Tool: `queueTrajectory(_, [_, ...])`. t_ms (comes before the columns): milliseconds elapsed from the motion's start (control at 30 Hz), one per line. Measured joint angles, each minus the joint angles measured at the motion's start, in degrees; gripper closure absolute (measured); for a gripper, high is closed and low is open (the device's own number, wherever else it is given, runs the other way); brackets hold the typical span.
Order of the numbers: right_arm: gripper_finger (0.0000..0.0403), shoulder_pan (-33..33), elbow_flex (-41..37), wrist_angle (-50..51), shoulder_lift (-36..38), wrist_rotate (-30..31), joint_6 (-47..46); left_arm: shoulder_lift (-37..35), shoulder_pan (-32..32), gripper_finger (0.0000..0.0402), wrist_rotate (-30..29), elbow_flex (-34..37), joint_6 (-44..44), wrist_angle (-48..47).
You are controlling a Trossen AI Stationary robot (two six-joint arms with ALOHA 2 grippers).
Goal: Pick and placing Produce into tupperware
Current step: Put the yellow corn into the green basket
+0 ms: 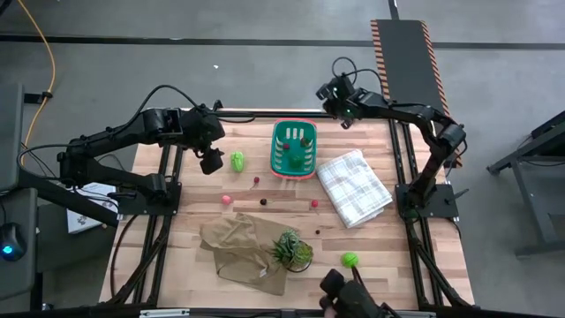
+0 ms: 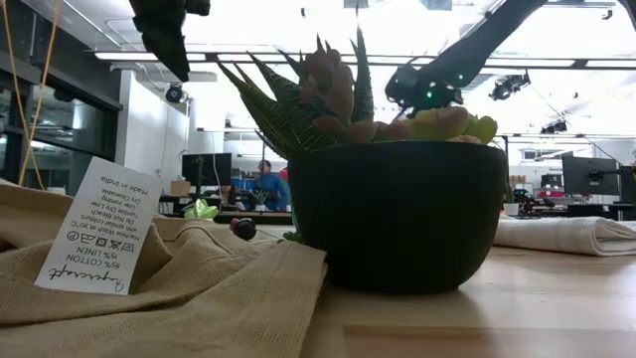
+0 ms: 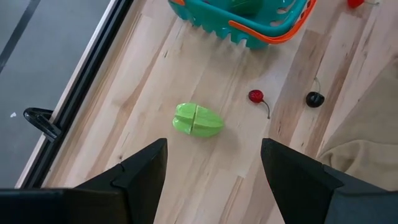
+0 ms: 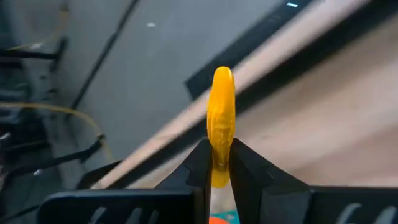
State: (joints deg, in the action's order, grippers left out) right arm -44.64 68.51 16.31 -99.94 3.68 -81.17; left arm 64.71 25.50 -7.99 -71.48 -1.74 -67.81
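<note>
Pinching yellow piece (image 4: pixel 221 118), right hand (image 4: pixel 217 163)

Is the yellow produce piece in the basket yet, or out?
Out: the right hand is shut on the yellow piece, held above the table edge near the teal basket.

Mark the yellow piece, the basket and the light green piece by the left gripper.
yellow piece (image 4: pixel 221 118): right wrist view, middle of the part above the fingers.
basket (image 1: pixel 284 159): high view, left rim.
light green piece (image 3: pixel 198 120): left wrist view, its centre.
</note>
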Motion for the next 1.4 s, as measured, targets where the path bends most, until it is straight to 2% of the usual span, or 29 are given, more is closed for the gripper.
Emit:
queueTrajectory(267, [0.0373, 0.0, 0.0, -14.0, 0.0, -4.9, 8.3, 0.0, 0.0, 0.0153, 0.0, 0.0, 0.1, 0.0])
queueTrajectory(700, [0.0373, 1.2, 0.0, -31.5, 0.0, -19.9, 18.8, 0.0, 0.0, 0.0153, 0.0, 0.0, 0.2, 0.3])
queueTrajectory(1100, [0.0373, 3.5, 0.0, -45.1, 0.0, -41.1, 22.2, 0.0, 0.0, 0.0153, 0.0, 0.0, 0.0, 0.2])
queueTrajectory(1400, [0.0373, 6.2, 0.0, -46.2, 0.0, -53.2, 23.1, 0.0, 0.0, 0.0153, 0.0, 0.0, 0.0, 0.2])
